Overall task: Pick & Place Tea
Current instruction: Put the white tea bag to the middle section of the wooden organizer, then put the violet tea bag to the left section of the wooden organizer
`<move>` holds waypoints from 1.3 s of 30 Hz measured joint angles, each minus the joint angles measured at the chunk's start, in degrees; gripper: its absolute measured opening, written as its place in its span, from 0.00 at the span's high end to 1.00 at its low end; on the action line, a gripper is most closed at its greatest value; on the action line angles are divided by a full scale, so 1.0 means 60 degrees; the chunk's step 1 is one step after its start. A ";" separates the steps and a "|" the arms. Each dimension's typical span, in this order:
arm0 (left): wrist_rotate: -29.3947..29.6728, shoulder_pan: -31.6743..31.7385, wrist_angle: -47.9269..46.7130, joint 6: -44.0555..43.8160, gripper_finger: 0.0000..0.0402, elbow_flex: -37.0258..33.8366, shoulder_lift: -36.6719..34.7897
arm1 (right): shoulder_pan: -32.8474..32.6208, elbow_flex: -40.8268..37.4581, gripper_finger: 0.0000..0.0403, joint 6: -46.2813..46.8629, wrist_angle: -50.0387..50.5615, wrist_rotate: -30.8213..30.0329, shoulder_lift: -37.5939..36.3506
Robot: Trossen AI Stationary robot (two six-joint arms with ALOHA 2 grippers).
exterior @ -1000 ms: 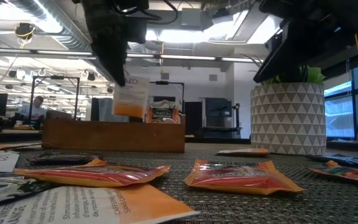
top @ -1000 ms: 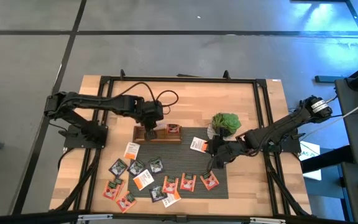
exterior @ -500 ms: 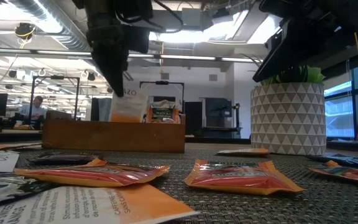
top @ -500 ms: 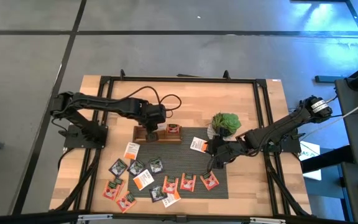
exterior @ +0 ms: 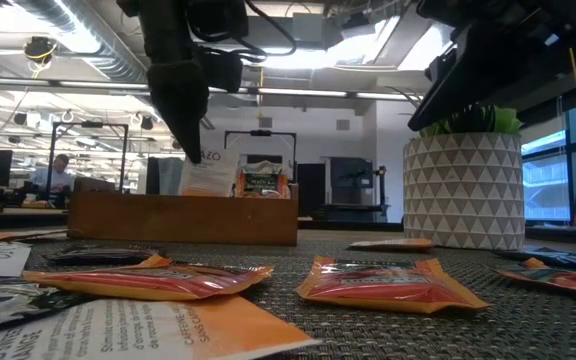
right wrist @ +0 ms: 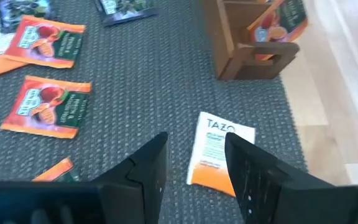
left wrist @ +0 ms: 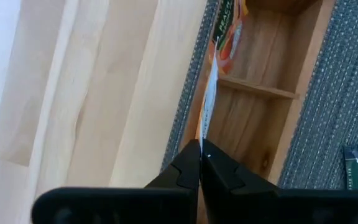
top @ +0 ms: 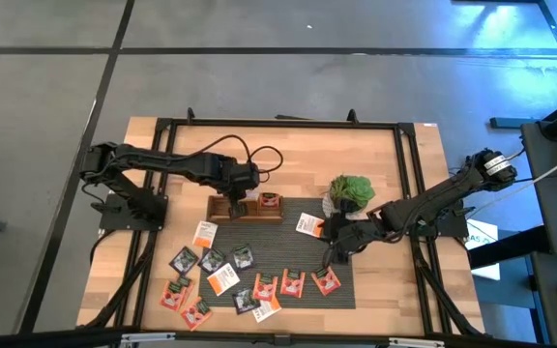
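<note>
My left gripper (top: 235,198) is over the long wooden tray (top: 222,215), shut on a white-and-orange tea sachet (exterior: 208,172). To that sachet's right, another sachet (exterior: 262,182) stands in the tray. My right gripper (top: 340,244) hovers open above the dark mat beside the potted plant (top: 352,191). A white TAZO sachet (right wrist: 216,149) lies flat under its fingers, untouched. Several orange-red, dark and white sachets (top: 249,282) lie flat on the mat and the wood near the front edge. My left gripper pinches the sachet's top edge (left wrist: 206,132) between its two shut fingers (left wrist: 182,171). The fingers come from above, pointing steeply down. The sachet hangs upright below them, and its lower end (exterior: 206,190) dips behind the tray's near wall, so I cannot tell whether it rests on the tray's floor.
The plant's patterned white pot (exterior: 463,190) stands close to my right arm. The tray's near wall (exterior: 183,218) runs across the middle of the table. A black frame (top: 409,193) borders the table. Bare wood lies behind the tray.
My left gripper has come down toward the tray with the white-and-orange sachet and tipped a little. The sachet's lower end, which hung just above the tray's rim, now sits below the rim. The gripper stays shut on it.
</note>
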State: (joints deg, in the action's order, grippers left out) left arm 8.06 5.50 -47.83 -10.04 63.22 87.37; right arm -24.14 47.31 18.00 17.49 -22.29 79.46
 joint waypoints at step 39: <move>0.0237 -0.1883 0.1714 -0.0936 0.75 0.0007 -0.1373 | -0.0007 0.0011 0.60 0.0212 -0.0417 0.0009 0.0000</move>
State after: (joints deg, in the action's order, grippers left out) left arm 9.48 -5.80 -37.54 -15.66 63.26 79.14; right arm -24.18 47.37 19.27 14.99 -22.24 79.46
